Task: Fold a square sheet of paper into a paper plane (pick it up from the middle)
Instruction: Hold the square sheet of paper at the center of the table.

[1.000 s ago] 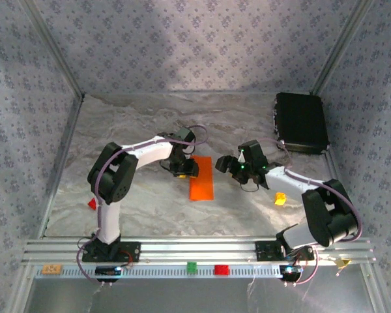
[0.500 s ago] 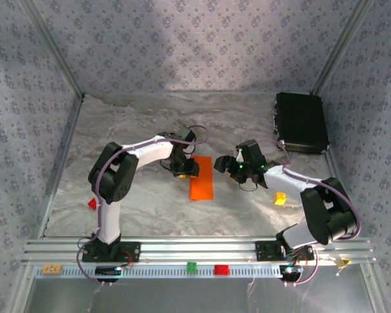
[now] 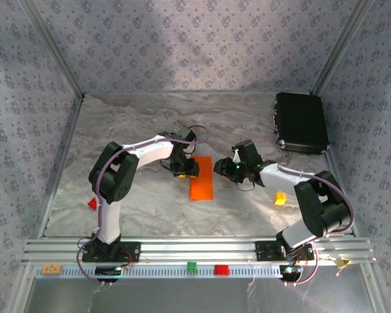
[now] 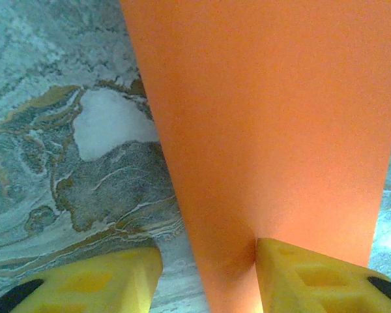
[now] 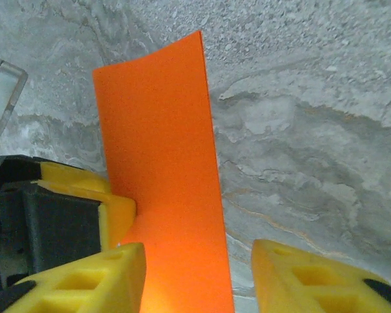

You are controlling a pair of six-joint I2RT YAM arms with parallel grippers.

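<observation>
Paper (image 3: 201, 181), orange, lies flat near the middle of the surface (image 3: 137, 124) as a narrow strip, its long sides running from near edge toward far edge. Left end effector (image 3: 184, 169) is down at the strip's far left corner. Its wrist view shows the fingers (image 4: 85, 283) standing apart, one on bare marble and the other over the paper: released, nothing clamped. Right end effector (image 3: 223, 167) sits just beside the far right corner. Its fingers (image 5: 313, 280) straddle the strip's right edge, with marble showing between paper and the outer finger: also released. Black box (image 3: 302, 122) is in the far right corner. Yellow block (image 3: 281, 197) lies toward the right edge and red block (image 3: 92, 203) by the left edge, both well apart from the paper.
</observation>
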